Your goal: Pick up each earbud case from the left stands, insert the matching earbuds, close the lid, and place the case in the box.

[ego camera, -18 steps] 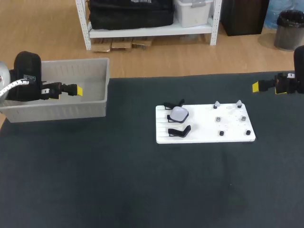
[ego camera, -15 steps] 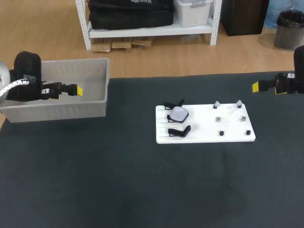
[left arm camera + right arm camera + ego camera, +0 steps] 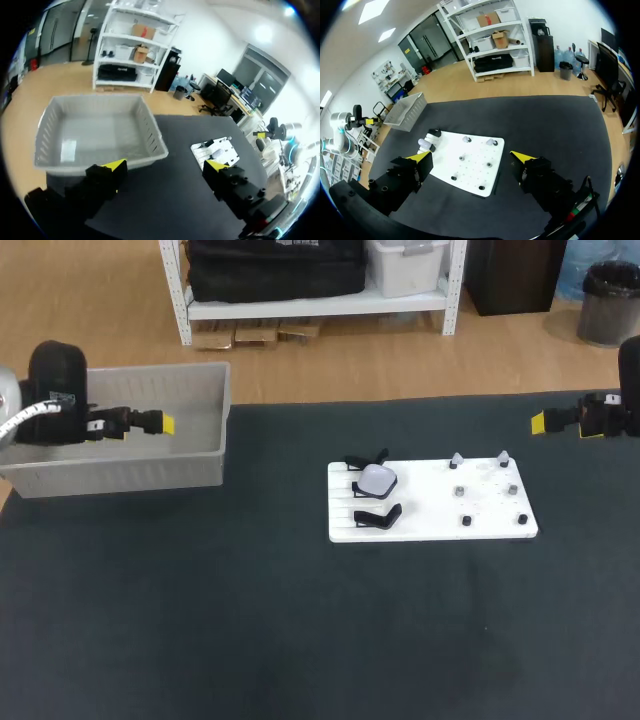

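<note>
A white earbud case [image 3: 377, 479] sits in a black stand on the left part of the white board [image 3: 430, 525]. A second black stand [image 3: 377, 517] in front of it is empty. Two small earbuds [image 3: 457, 459] rest on pegs at the board's far edge. My left gripper [image 3: 163, 425] hangs open over the grey box [image 3: 200, 472]; in the left wrist view the gripper [image 3: 165, 167] holds nothing and the box [image 3: 155, 135] lies ahead. My right gripper [image 3: 538, 422] is open, right of the board. In the right wrist view the gripper [image 3: 471, 156] faces the board [image 3: 470, 175] and the case [image 3: 425, 144].
Small dark pegs [image 3: 465, 521] dot the right half of the board. The grey box [image 3: 410, 111] stands at the table's far left corner. Dark table surface [image 3: 300, 640] stretches in front of the board.
My left gripper has risen slightly above the box. The right arm, the case and the board have stayed put.
</note>
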Robot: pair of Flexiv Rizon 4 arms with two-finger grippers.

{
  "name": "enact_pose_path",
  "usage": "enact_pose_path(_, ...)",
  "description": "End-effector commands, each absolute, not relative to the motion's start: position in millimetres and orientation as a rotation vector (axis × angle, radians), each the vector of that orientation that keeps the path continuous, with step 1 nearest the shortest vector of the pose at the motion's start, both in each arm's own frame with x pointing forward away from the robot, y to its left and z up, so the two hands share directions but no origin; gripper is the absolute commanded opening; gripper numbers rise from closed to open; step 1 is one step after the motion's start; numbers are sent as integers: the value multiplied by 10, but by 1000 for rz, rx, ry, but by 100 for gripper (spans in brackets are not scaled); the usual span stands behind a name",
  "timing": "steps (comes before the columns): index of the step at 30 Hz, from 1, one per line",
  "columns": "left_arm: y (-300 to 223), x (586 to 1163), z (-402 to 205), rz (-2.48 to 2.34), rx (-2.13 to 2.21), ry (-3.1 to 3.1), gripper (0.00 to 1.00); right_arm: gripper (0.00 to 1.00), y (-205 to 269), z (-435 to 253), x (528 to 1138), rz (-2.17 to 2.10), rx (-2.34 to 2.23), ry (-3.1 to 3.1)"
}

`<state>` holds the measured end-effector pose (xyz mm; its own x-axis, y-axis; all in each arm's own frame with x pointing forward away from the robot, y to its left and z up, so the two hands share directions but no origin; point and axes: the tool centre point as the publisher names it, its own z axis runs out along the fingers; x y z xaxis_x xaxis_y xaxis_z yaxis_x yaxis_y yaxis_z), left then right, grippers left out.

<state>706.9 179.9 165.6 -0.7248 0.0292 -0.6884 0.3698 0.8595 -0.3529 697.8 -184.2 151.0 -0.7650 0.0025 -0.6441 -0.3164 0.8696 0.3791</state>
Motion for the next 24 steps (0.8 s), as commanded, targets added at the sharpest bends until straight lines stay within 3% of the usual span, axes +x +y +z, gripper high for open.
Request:
enact_pose_path(1,1859,7030,1638,-927,826,1677,100,100,-1846,1507,6983,629,-228,2373)
enact_pose_path(11,1658,6865,1711,-986,1337,1333,100,100,-1846,1507,6983,629,-228,2373)
enact_pose_path(24,1611,6849,1725,-983,1353,1331,100,100,-1846,1507,6983,629,-228,2373)
